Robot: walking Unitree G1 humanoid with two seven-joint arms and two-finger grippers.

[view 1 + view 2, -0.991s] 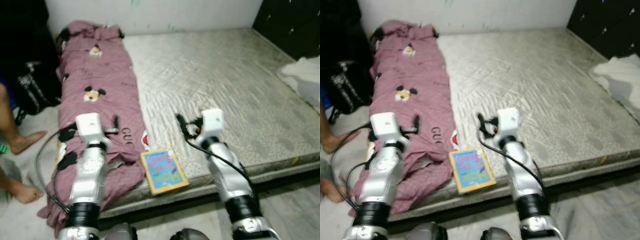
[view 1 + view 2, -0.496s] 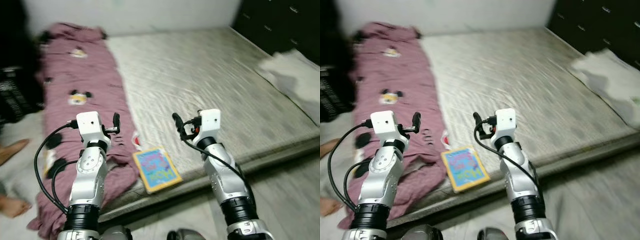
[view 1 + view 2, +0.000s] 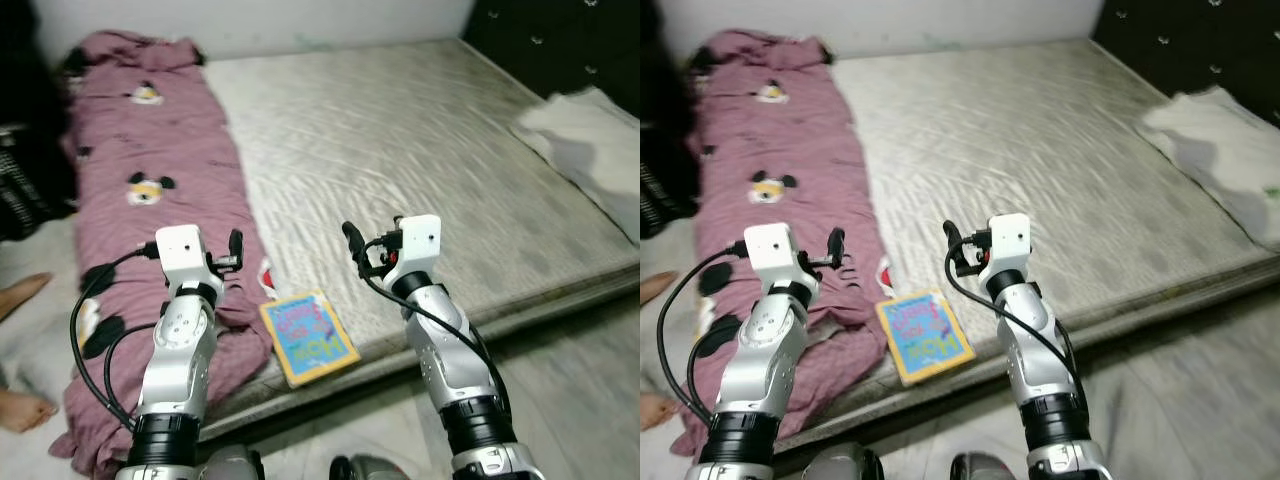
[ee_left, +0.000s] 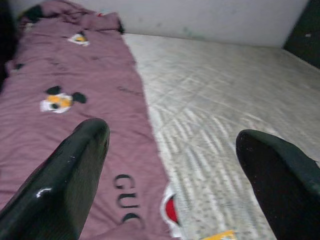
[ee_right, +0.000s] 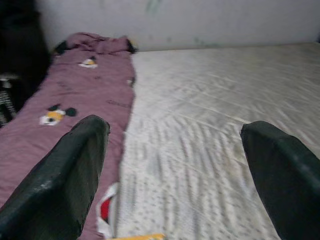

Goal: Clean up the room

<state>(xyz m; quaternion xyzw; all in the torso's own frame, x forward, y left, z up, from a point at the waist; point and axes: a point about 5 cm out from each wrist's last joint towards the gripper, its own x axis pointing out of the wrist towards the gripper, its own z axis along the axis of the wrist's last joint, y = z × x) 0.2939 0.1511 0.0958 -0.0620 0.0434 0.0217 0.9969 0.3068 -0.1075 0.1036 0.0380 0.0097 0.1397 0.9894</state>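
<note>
- One wide grey quilted mattress (image 3: 420, 150) lies low on the floor, its stitched surface flat and bare in the middle.
- One long mauve cotton blanket with cartoon mouse prints (image 3: 150, 180) runs down the mattress's left side, rumpled and soft, its lower end spilling over the near edge.
- One white crumpled cloth (image 3: 585, 140) sits heaped at the mattress's right edge, well apart from the blanket.
- One flat rectangular children's book with a blue and yellow cover (image 3: 308, 336) rests tilted at the near edge of the mattress, touching the blanket's hem, between the two arms.
- Two silver arms are up: the left hand (image 3: 235, 245) hovers over the blanket, black fingers (image 4: 75, 170) spread wide apart, nothing between them.
- The right hand (image 3: 352, 240) hangs over bare mattress just beyond the book, fingers (image 5: 75, 165) likewise wide apart.
- A person's bare foot (image 3: 22, 293) rests on the floor at far left.
</note>
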